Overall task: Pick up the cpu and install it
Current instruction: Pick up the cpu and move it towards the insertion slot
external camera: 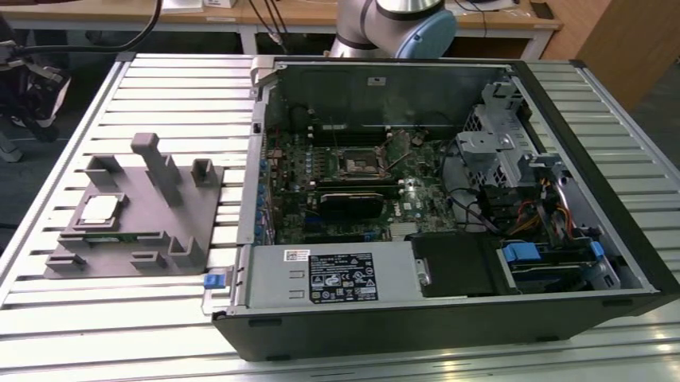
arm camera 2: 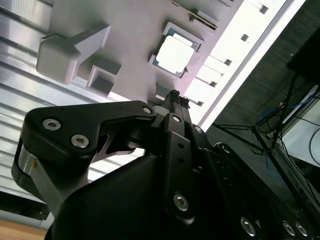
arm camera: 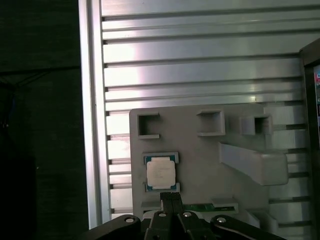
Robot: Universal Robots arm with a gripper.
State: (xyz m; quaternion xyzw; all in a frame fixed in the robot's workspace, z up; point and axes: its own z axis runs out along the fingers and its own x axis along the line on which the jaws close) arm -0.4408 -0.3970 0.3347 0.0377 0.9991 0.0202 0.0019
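Currently the danger is sitting in the pickup itself. On the slatted metal table, the open computer case is taking up the centre and right of the exterior view, while the grey tray is resting at the exterior view's left, well apart from the black motherboard socket. The cpu is lying flat in the tray's shallow recess, silvery top upward, probably offering very little edge to grasp. A skewed or shallow grip is likely to be tipping the chip, jamming it against the recess wall or dropping it. The green memory stick, lying close by on the tray, is risking a knock. In both wrist views the gripper is showing its jaws drawn together with nothing between them, so a descent like that would be pressing the tips onto the metal top. The chip is lying just beyond the fingertips, untouched and outside the jaws.
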